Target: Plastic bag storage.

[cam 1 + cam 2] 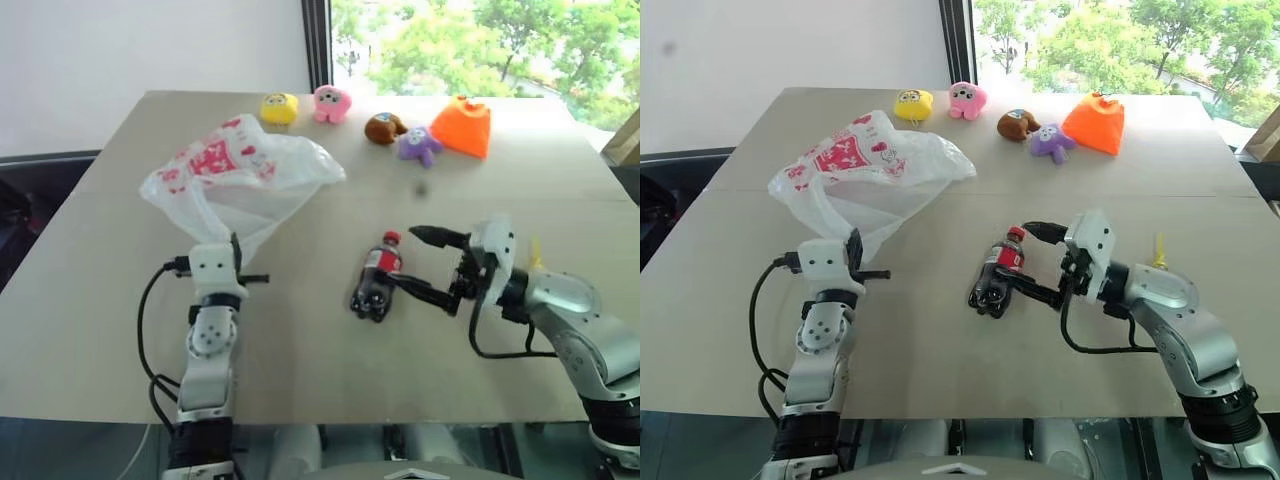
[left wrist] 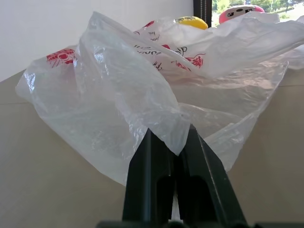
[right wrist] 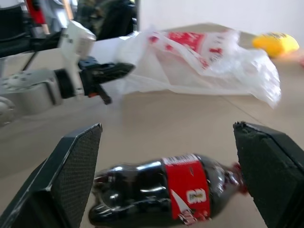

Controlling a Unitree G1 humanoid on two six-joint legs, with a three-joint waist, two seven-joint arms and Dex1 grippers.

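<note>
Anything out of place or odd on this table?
Only mildly: the cola bottle lies on its side mid-table, between the open fingers of the right gripper. The plastic bag is crumpled, its near edge pinched by the left gripper. Nothing is spilled or damaged.

Left gripper (image 2: 173, 142) fingers pinched together; right gripper (image 1: 420, 262) fingers spread wide.

You're looking at a translucent white plastic bag (image 1: 243, 172) printed with red logos, a dark cola bottle (image 1: 376, 278) with red cap and red label, a tan table (image 1: 300, 340), and plush toys in yellow (image 1: 279, 108), pink (image 1: 331, 103), brown (image 1: 384, 127) and purple, and an orange cloth pouch.
</note>
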